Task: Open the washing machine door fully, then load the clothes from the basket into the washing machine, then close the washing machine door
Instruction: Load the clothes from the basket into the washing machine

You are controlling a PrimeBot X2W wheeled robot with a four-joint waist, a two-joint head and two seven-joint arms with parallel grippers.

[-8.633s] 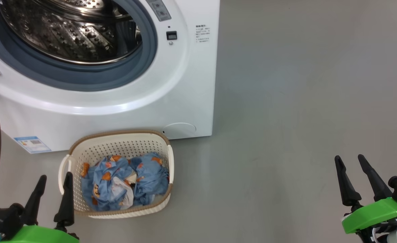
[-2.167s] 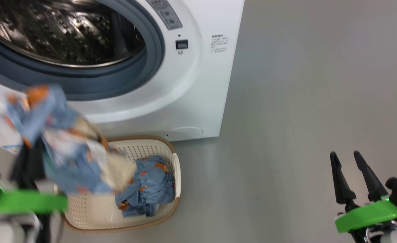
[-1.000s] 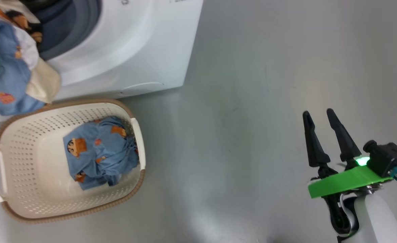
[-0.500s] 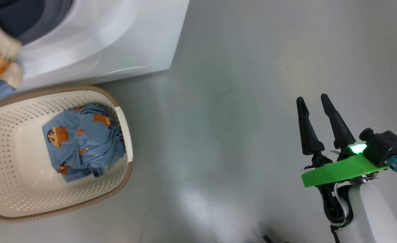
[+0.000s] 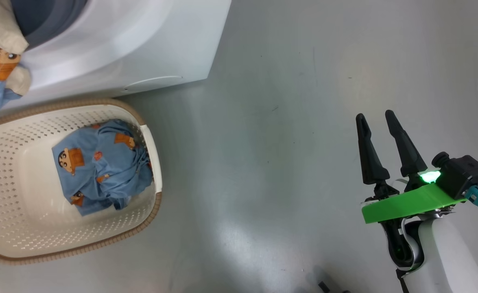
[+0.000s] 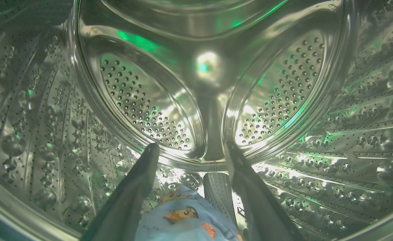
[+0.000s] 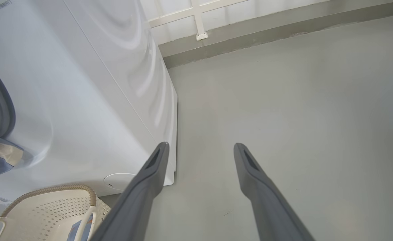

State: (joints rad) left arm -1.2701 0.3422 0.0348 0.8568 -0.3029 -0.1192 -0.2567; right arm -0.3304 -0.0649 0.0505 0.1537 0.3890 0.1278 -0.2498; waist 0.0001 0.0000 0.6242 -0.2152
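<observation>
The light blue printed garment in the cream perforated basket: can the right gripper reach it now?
Probably yes: the light blue garment lies uncovered in the cream perforated plastic basket, the right gripper is open and empty, and only grey floor lies between them.

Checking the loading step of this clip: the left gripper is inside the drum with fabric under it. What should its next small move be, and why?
Probably draw the left gripper straight back out of the washing machine. Its jaws stand open, the clothes lie ungripped beneath them in the drum, and another garment waits in the basket.
</observation>
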